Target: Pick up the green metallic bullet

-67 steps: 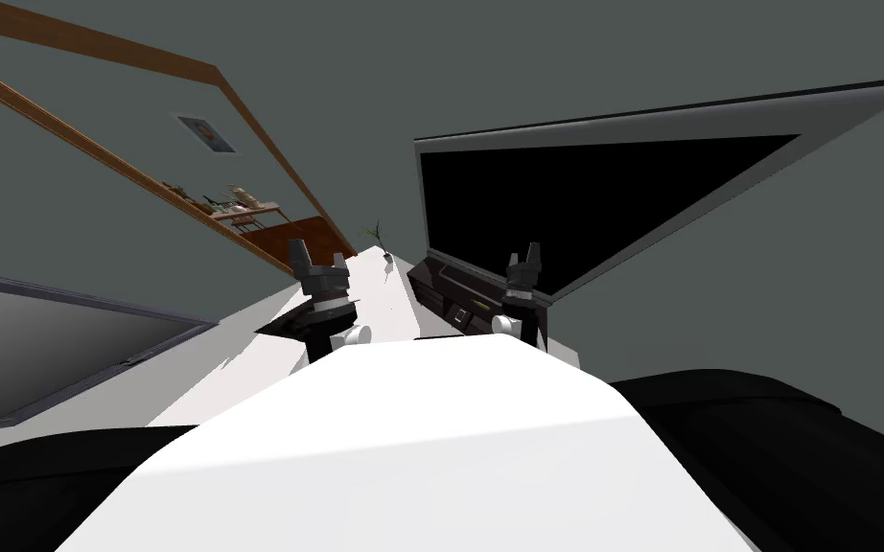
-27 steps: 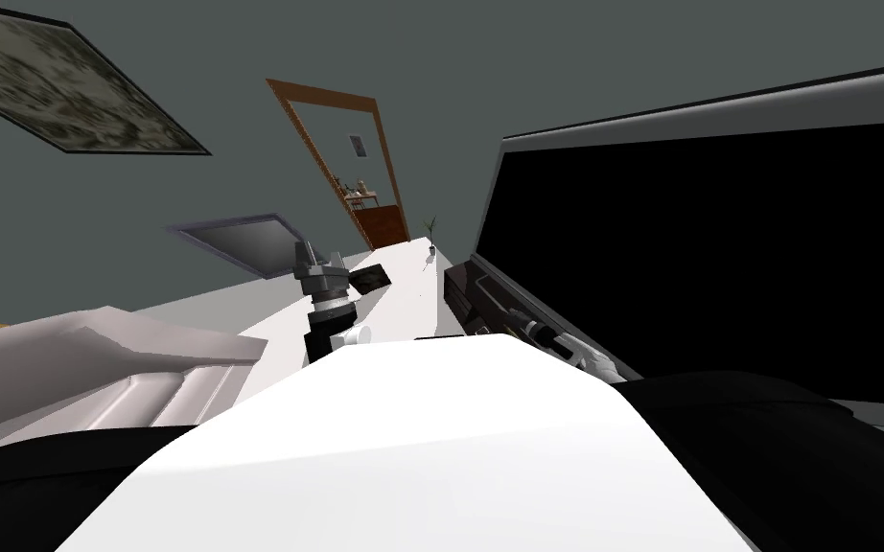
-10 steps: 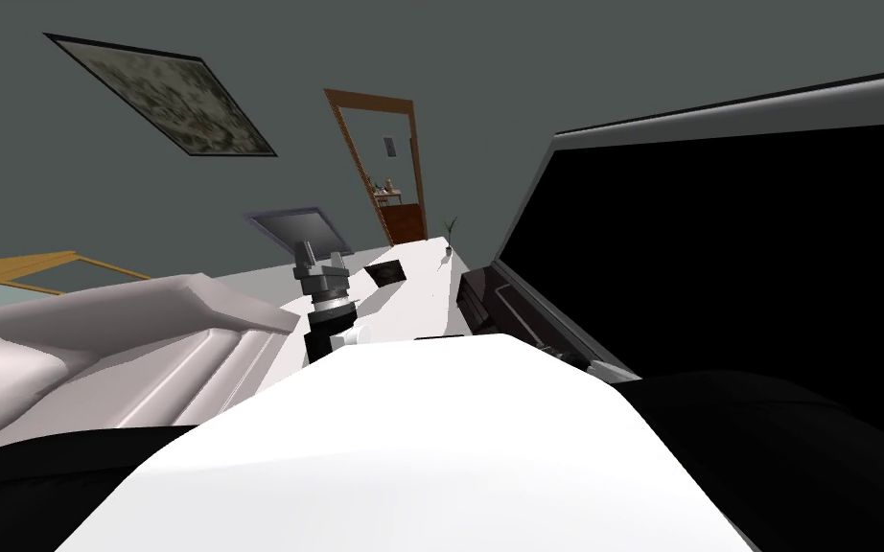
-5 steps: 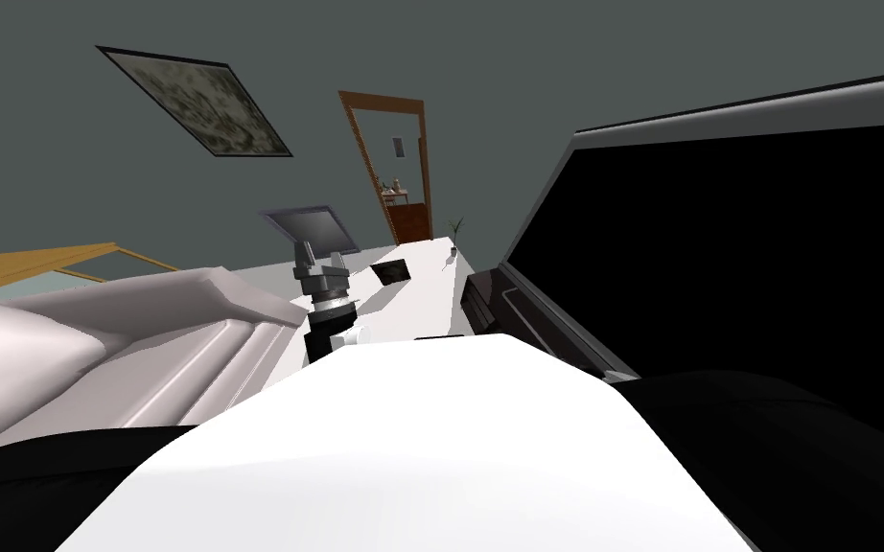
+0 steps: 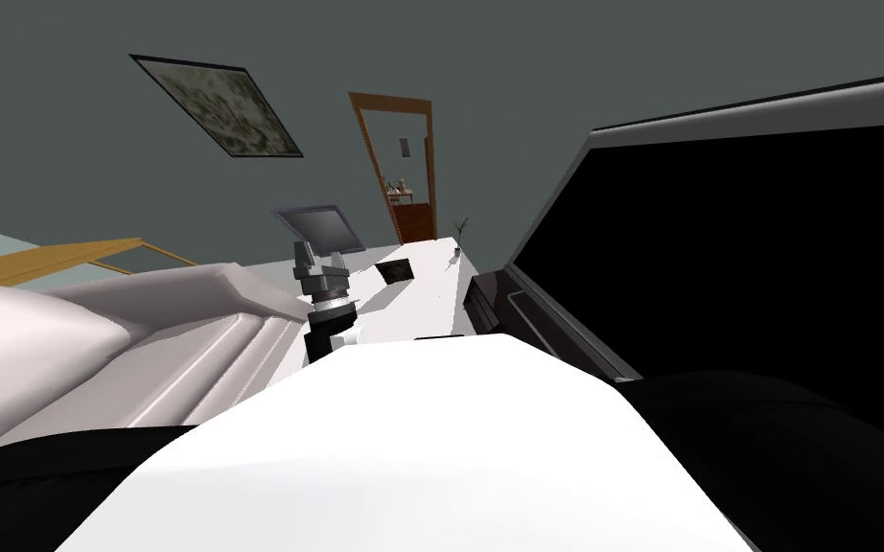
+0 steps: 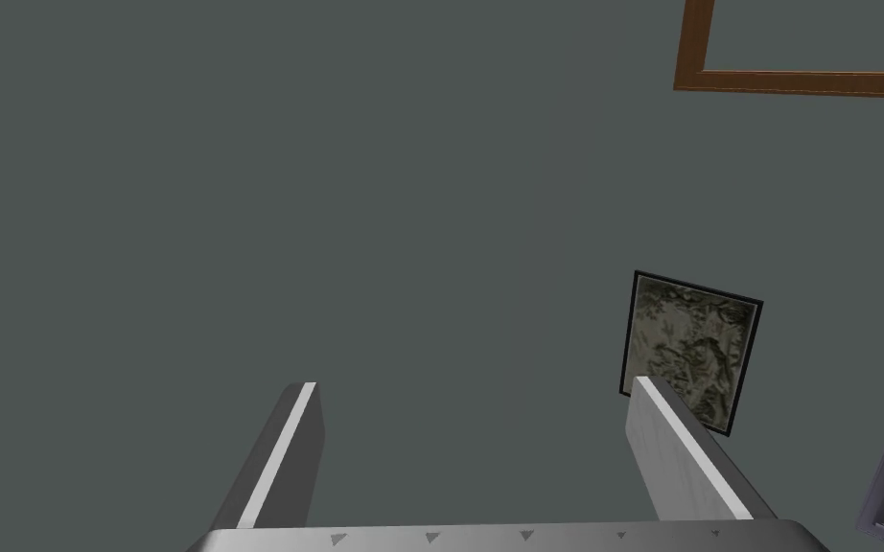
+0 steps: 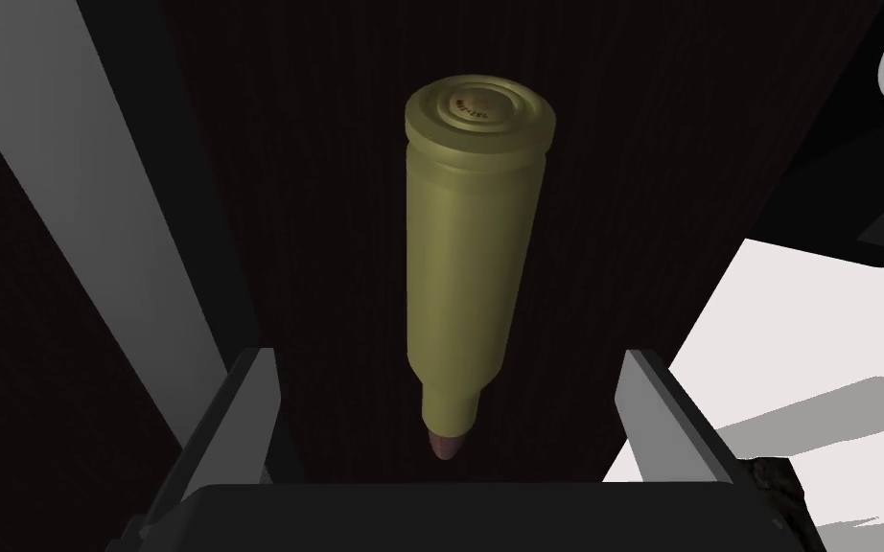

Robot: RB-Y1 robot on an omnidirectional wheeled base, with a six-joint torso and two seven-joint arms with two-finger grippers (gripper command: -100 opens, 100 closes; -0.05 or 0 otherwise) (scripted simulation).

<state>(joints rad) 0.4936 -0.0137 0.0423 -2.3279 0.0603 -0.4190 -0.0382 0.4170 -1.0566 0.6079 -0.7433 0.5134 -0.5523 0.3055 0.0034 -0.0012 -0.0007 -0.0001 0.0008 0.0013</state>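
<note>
Right wrist view: bullet [image 7: 469,268] between fingers [image 7: 250,407]

Right wrist camera faces bullet [image 7: 469,259] closely.

The things on the shelf [image 5: 400,195] beyond the doorway [image 5: 397,153] are too small to name. A finger [image 6: 680,450] of the left gripper [image 6: 474,383] covers part of the wall picture [image 6: 689,335]. Whether the bullet [image 7: 469,278] touches the dark surface [image 7: 315,240] behind it is unclear.
</note>
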